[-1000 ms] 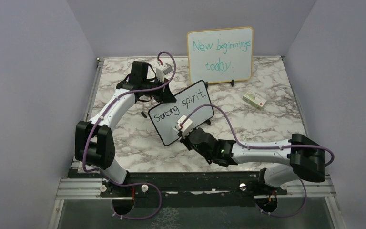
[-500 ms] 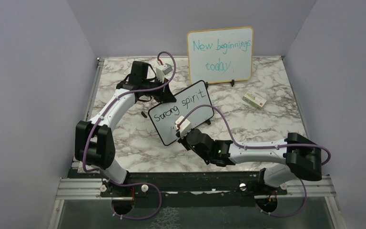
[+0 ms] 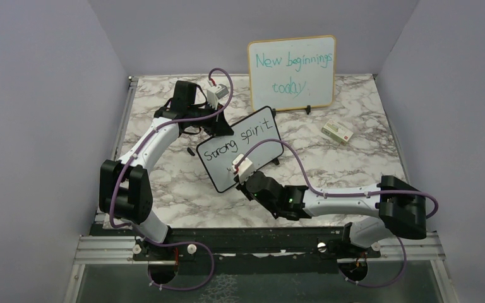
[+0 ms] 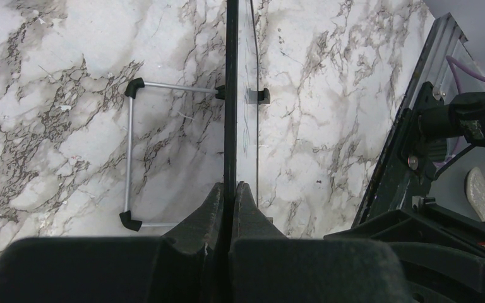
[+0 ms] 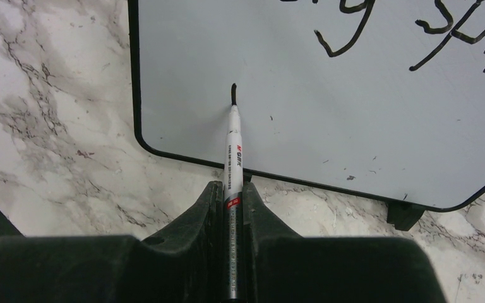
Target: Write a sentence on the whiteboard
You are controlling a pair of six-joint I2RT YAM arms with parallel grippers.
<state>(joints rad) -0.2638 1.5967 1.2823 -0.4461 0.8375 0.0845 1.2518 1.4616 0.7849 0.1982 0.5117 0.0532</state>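
Your left gripper (image 4: 230, 189) is clamped on the edge of the whiteboard (image 3: 221, 172), which stands mid-table on the marble tabletop (image 3: 353, 164). Your right gripper (image 5: 232, 189) pinches a marker (image 5: 233, 145), its tip touching the board below "Strong".

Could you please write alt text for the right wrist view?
The right end effector grips a white marker whose tip touches the whiteboard at the end of a short black stroke below other black handwriting. The black-framed board rests on a marble table.
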